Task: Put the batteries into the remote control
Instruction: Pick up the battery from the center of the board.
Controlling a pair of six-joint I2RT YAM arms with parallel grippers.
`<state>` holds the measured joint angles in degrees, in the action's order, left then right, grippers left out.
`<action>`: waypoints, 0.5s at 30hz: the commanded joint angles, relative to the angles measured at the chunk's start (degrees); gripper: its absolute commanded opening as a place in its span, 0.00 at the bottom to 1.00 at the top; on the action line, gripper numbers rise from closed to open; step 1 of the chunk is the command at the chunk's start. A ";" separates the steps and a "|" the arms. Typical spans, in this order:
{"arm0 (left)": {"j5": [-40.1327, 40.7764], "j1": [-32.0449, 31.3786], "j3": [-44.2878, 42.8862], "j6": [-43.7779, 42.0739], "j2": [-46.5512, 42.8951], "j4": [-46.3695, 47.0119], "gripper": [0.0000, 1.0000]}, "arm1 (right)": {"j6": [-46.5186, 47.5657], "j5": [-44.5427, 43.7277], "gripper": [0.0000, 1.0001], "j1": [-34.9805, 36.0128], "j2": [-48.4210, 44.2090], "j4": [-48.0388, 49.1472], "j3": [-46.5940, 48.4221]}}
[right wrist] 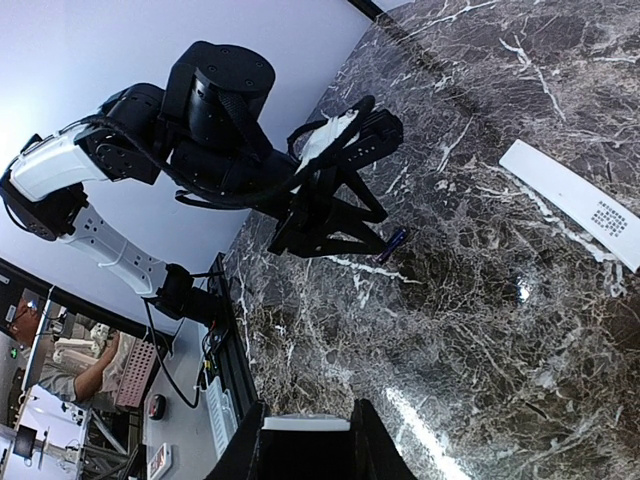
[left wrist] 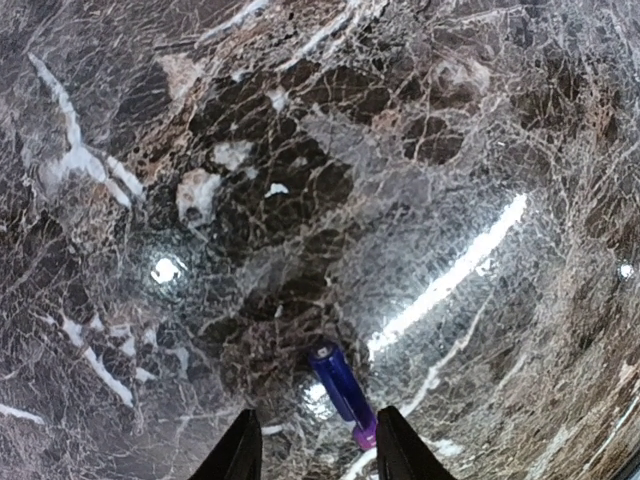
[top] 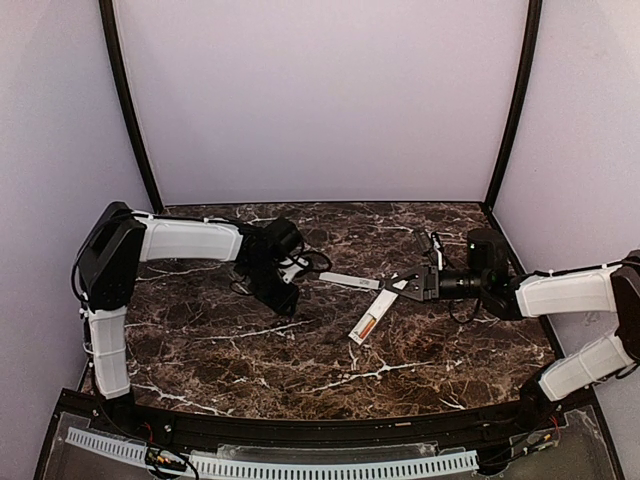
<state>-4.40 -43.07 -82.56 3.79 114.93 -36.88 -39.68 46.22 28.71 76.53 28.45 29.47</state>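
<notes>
The white remote control [top: 372, 318] is held slanted above mid-table, with a red-orange battery [top: 367, 326] in its recess. My right gripper [top: 402, 290] is shut on its far end; in the right wrist view a white edge of the remote [right wrist: 305, 424] sits between the fingers of that gripper [right wrist: 305, 412]. The dark blue-purple battery [left wrist: 342, 390] sits between the tips of my left gripper [left wrist: 315, 442]. Its purple end touches the right finger [left wrist: 398, 448], while the left finger stands apart from it. The left gripper [top: 283, 298] is open, left of the remote. That battery [right wrist: 392, 245] also shows at the left fingertips.
A flat white strip [top: 350, 281] with small print lies on the marble between the two grippers, also in the right wrist view as a white strip [right wrist: 572, 195]. Cables hang by the left wrist [top: 305, 262]. A black frame [top: 300, 432] borders the table's near edge.
</notes>
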 commanded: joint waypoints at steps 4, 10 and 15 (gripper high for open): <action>3.60 -1.33 -2.88 -1.50 3.33 -2.02 0.37 | 0.39 -0.34 0.00 -0.24 -0.42 1.33 1.67; 7.29 -3.02 -3.65 -2.89 4.29 -3.63 0.22 | 0.54 0.18 0.00 -0.23 -0.26 1.46 1.80; 8.76 -3.42 -1.58 -3.43 1.51 -1.82 0.01 | 1.58 0.86 0.00 -0.23 -0.71 1.15 1.99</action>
<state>2.04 -46.09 -85.36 1.41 118.58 -37.78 -39.38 46.33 28.71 76.53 28.36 29.89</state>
